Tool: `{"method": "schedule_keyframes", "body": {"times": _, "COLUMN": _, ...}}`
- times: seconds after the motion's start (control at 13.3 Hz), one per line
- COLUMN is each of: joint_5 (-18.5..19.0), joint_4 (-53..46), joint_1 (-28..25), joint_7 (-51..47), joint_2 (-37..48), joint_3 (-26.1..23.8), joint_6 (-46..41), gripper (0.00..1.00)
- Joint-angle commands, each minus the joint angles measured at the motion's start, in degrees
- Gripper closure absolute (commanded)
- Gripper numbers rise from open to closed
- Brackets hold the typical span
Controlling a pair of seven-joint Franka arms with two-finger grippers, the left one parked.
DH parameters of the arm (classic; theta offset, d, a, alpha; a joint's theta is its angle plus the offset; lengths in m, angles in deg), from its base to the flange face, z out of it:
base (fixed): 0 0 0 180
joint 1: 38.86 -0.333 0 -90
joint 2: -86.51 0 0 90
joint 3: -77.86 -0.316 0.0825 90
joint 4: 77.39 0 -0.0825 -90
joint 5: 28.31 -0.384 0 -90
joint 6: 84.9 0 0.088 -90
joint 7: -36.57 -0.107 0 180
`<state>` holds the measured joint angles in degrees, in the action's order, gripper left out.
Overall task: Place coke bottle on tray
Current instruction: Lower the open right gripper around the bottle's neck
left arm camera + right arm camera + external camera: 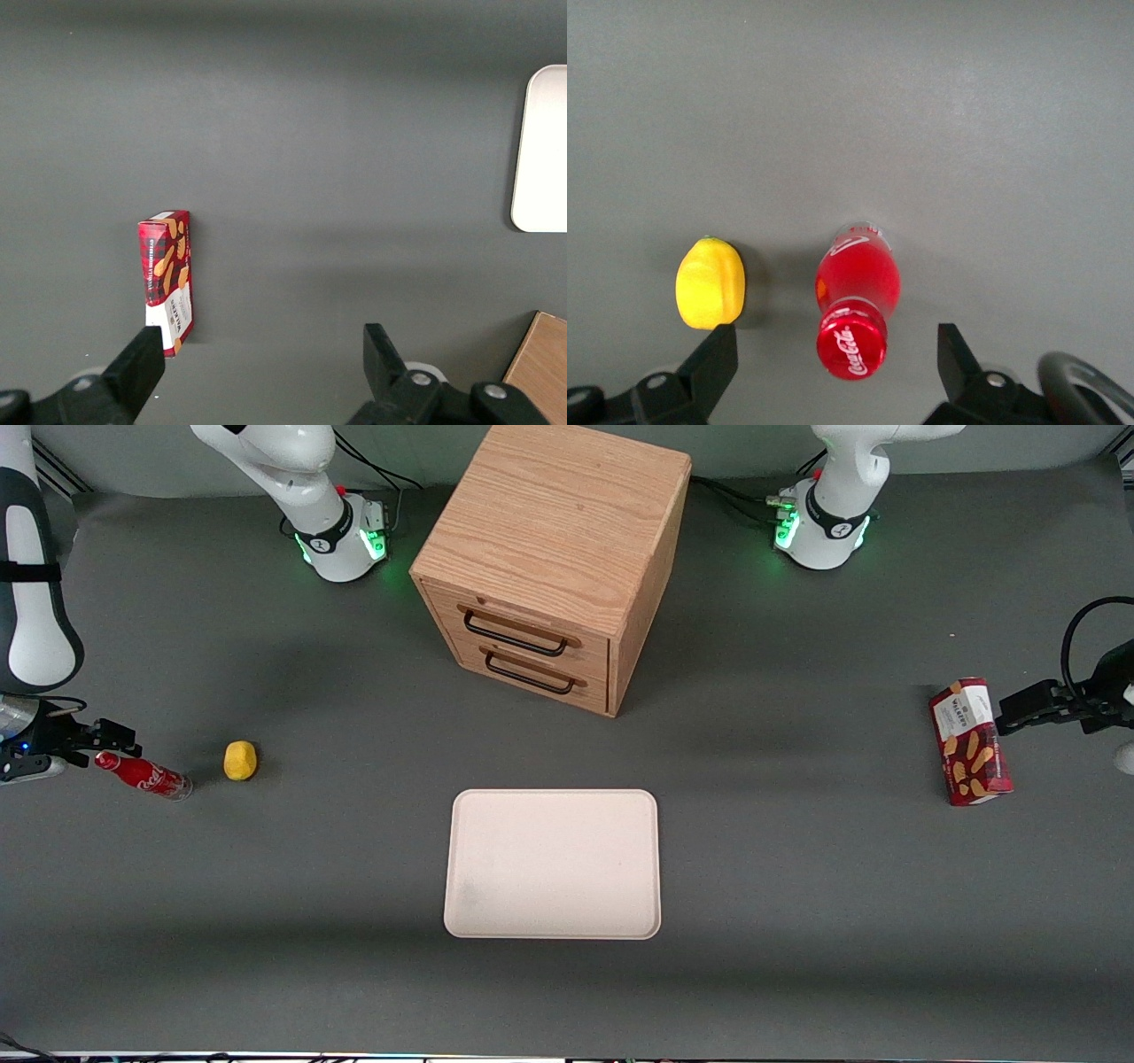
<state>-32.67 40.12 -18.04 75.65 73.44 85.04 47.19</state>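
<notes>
The coke bottle is a small red bottle with white script, standing upright on the dark table at the working arm's end. Its red cap points toward my gripper and its clear base rests on the table. My gripper is well above the table at the cap end and is open. In the right wrist view the cap sits between the two black fingers of the gripper, with a gap on each side, touching neither. The cream tray lies flat mid-table, nearer the front camera, with nothing on it.
A yellow lemon lies beside the bottle's base, close to one finger. A wooden two-drawer cabinet stands farther from the camera than the tray. A red biscuit box lies toward the parked arm's end.
</notes>
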Motion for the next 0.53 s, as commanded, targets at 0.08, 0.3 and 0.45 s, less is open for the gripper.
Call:
{"method": "schedule_keyframes", "body": {"times": 0.08, "joint_5": -1.3, "joint_4": -0.1, "joint_1": -0.3, "joint_7": 2.0, "joint_2": -0.6, "joint_3": 0.4, "joint_6": 2.2, "gripper": 0.0}}
{"method": "schedule_keyframes", "body": {"times": 0.3, "joint_5": -1.3, "joint_4": -0.1, "joint_1": -0.4, "joint_7": 2.1, "joint_2": -0.6, "joint_3": 0.4, "joint_6": 2.3, "gripper": 0.14}}
{"method": "schedule_keyframes", "body": {"times": 0.45, "joint_5": -1.3, "joint_4": 0.0, "joint_1": -0.4, "joint_7": 2.1, "joint_2": -0.6, "joint_3": 0.4, "joint_6": 2.0, "gripper": 0.5}}
